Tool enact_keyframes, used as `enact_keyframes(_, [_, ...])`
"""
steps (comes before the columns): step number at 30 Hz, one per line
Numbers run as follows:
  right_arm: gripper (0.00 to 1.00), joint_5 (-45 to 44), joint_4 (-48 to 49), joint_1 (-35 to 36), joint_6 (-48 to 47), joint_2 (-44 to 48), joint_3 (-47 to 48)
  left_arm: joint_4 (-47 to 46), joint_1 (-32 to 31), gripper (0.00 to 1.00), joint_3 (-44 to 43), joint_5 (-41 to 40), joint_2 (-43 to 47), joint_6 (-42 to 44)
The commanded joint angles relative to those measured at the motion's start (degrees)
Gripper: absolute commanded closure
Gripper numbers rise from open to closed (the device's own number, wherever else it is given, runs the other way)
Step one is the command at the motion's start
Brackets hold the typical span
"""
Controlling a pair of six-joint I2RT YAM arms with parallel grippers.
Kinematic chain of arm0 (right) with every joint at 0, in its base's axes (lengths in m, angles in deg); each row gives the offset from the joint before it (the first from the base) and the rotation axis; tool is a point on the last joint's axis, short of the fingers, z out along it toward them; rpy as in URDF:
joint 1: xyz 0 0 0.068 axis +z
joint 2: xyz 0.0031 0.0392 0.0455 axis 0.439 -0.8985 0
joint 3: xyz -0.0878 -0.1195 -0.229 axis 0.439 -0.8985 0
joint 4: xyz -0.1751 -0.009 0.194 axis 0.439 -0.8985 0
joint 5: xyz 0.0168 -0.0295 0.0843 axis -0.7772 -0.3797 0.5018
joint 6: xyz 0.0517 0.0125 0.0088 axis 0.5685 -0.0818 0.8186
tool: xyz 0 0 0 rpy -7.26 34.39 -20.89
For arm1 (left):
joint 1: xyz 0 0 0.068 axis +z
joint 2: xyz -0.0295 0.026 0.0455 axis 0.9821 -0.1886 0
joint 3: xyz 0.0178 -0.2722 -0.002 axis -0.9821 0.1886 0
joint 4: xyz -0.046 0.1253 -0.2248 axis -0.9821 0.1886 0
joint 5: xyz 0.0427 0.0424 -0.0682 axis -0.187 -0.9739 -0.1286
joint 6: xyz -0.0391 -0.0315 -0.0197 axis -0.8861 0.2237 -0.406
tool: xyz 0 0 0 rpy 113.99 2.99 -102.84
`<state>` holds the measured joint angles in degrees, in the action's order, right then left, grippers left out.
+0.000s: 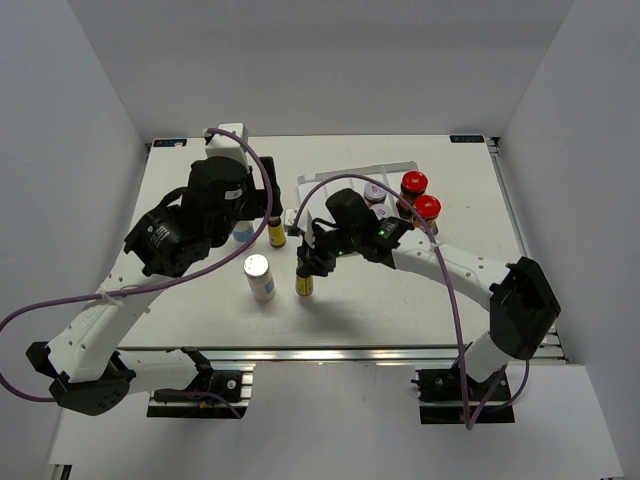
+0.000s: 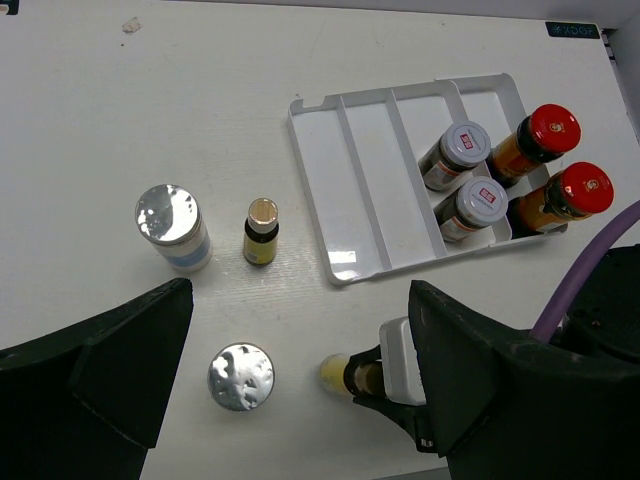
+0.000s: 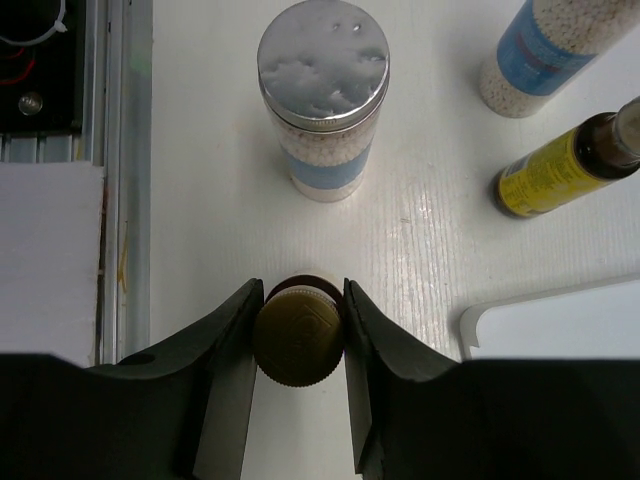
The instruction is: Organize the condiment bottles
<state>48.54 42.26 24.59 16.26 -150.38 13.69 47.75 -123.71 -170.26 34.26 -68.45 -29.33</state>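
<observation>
One amber bottle's (image 3: 297,340) cap, hidden overhead, shows from the right wrist, clamped in the right gripper (image 3: 300,300); the left gripper (image 2: 300,292) gapes wide.

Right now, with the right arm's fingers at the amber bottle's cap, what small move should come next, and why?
Probably keep lifting straight up. The fingers of the right gripper press the cap of the amber bottle from both sides, and it is held above the table outside the white tray, which has two bare compartments. The white silver-capped bottle stands close, so rising first should avoid knocking it.

8 condiment bottles (image 2: 173,228) upright; 1 amber bottle (image 3: 298,345) gripped.
</observation>
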Motion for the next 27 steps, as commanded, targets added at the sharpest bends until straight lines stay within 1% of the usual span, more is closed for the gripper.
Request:
enact_keyframes(1, [1.0,-0.4,1.9,-0.6,1.8,2.9,3.5,-0.2,-0.2,0.02,0.1,-0.9,1.6,-0.5])
enact_keyframes(8, [1.0,-2.4,1.5,-3.7,3.0,1.2,7.8,-0.2,-0.1,0.02,0.7,-1.4,1.9,-0.5])
enact_keyframes(17, [1.0,-3.8,0.4,-9.1,3.8,-2.8,14.2,-0.9,-0.2,0.02,0.9,-1.6,1.4,-0.3])
enact_keyframes(18, [1.0,-3.8,0.4,-10.5,4.1,-3.3,14.7,-1.0,-0.2,0.02,1.1,-1.7,1.4,-0.2])
enact_keyframes(27, [1.0,-6.0,-0.8,-18.0,2.7,-12.3,25.2,-1.6,-0.2,0.02,0.9,-0.8,0.0,1.1])
